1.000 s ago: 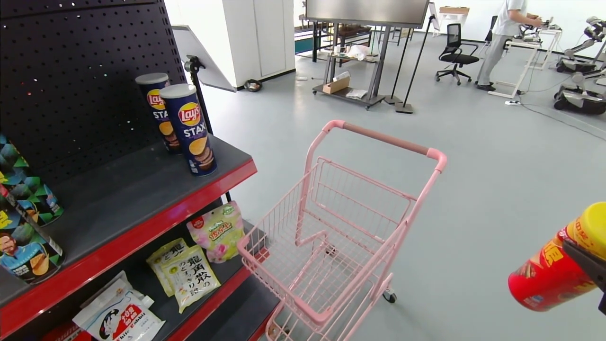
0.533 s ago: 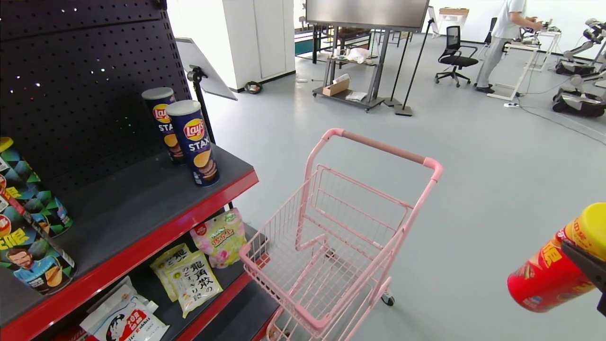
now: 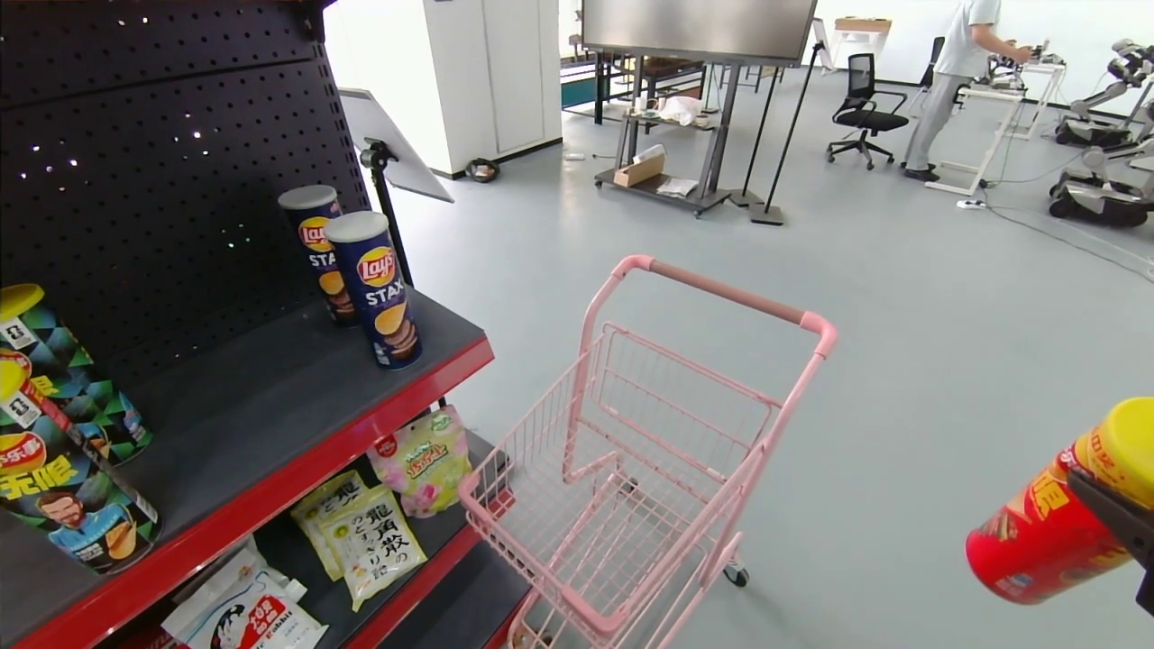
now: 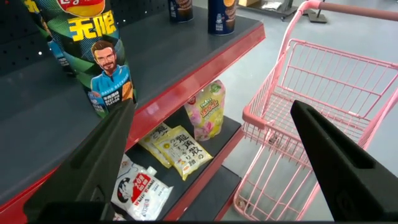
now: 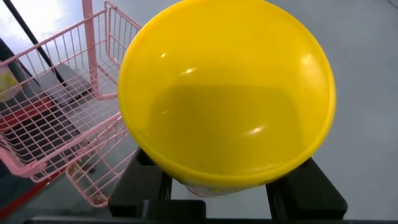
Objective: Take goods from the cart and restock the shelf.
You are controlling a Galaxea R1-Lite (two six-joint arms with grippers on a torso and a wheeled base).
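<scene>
The right pincer (image 3: pixel 1131 541) pinched a red can (image 3: pixel 1046 532) with a yellow lid (image 3: pixel 1122 442). It held the can tilted above the floor (image 3: pixel 947 297), lid end higher, well to the right of the cart (image 3: pixel 721 288). In the right wrist view the lid (image 5: pixel 227 93) faced the camera, and the black fingers (image 5: pixel 155 190) of the right pincer (image 5: pixel 227 196) pressed the can's sides just under it, with the cart (image 5: pixel 62 124) off beyond.

The pink cart stood on the floor, its front just beside the shelf (image 3: pixel 270 406). On the upper board of the shelf, two blue cans (image 3: pixel 374 288) stood upright near the right end, one behind the other. Two green cans (image 3: pixel 63 487) stood at the left end, well apart from the blue pair. Bags (image 3: pixel 370 541) lay on the lower board.

The left pincer (image 4: pixel 212 107) was spread wide and pinched nothing. It hung in front of the shelf (image 4: pixel 186 68), with a green can (image 4: pixel 102 62) beyond one finger, the cart (image 4: pixel 267 118) beyond the other and the bags (image 4: pixel 180 149) seen between them.
</scene>
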